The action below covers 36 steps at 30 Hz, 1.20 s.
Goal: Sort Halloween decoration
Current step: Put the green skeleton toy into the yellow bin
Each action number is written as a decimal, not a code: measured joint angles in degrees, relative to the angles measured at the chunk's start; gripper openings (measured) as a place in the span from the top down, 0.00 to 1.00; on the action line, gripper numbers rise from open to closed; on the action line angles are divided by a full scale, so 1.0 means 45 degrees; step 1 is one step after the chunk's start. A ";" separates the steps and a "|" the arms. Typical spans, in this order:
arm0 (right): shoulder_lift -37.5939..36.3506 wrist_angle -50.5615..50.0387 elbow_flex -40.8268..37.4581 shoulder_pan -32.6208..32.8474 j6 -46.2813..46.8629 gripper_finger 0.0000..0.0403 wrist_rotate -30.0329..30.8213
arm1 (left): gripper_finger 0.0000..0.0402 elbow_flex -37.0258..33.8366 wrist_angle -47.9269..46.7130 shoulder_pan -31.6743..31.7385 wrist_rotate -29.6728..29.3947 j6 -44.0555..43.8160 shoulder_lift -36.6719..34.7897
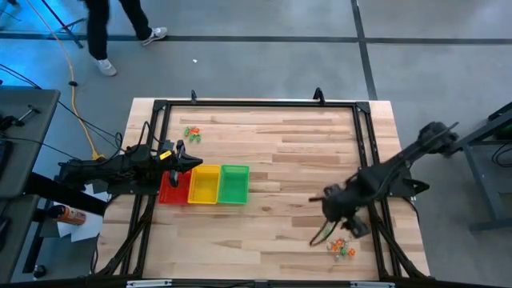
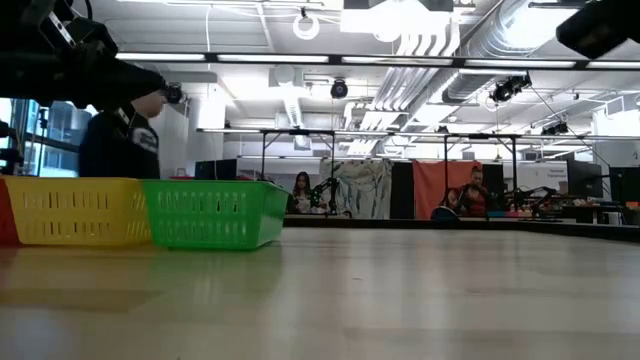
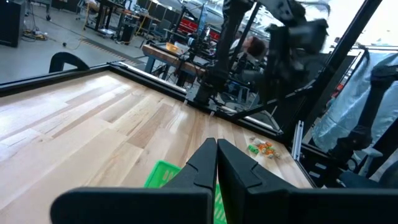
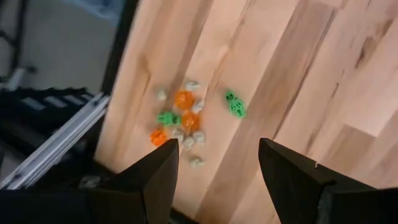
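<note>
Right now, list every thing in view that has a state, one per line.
Left gripper: shut, empty, over the trays.
Right gripper: open, empty, above the near trinkets.
Far trinkets: loose on the table.
Red tray: contents hidden.
Yellow tray: empty.
Green tray: empty.

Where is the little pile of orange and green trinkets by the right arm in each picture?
High view: trinket pile near the table's front right corner, just below the right end effector.
Low view: not in it.
Left wrist view: far off, by the black frame rail.
Right wrist view: centre-left, beyond the open fingers.
Shared landmark: the black frame rail.
</note>
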 joint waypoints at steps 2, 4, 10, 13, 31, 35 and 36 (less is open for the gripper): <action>0.0670 0.0592 0.0000 0.0489 0.0407 0.46 0.0532 | 0.99 -0.0001 0.0003 -0.0002 0.0002 0.0000 -0.0001; 0.1297 0.1108 0.0000 0.0829 0.0505 0.46 0.0995 | 0.99 0.0000 -0.0001 0.0000 0.0002 -0.0002 -0.0003; 0.3129 0.1535 0.0000 0.1458 0.0191 0.46 0.2073 | 0.99 0.0000 0.0004 0.0000 0.0000 0.0000 0.0002; 0.3959 0.1544 0.0000 0.1715 -0.0301 0.46 0.2608 | 0.99 -0.0001 0.0004 -0.0003 0.0003 0.0000 0.0002; 0.6102 0.2710 -0.0289 0.2450 -0.0230 0.46 0.4122 | 0.99 -0.0002 -0.0001 -0.0002 0.0002 -0.0002 0.0002; 0.6059 0.2675 -0.0527 0.2448 -0.0270 0.46 0.3969 | 0.99 0.0000 -0.0001 -0.0003 0.0001 0.0000 0.0002; 0.6048 0.2671 -0.0558 0.2449 -0.0270 0.46 0.3929 | 0.99 0.0000 0.0003 0.0000 0.0001 -0.0001 -0.0001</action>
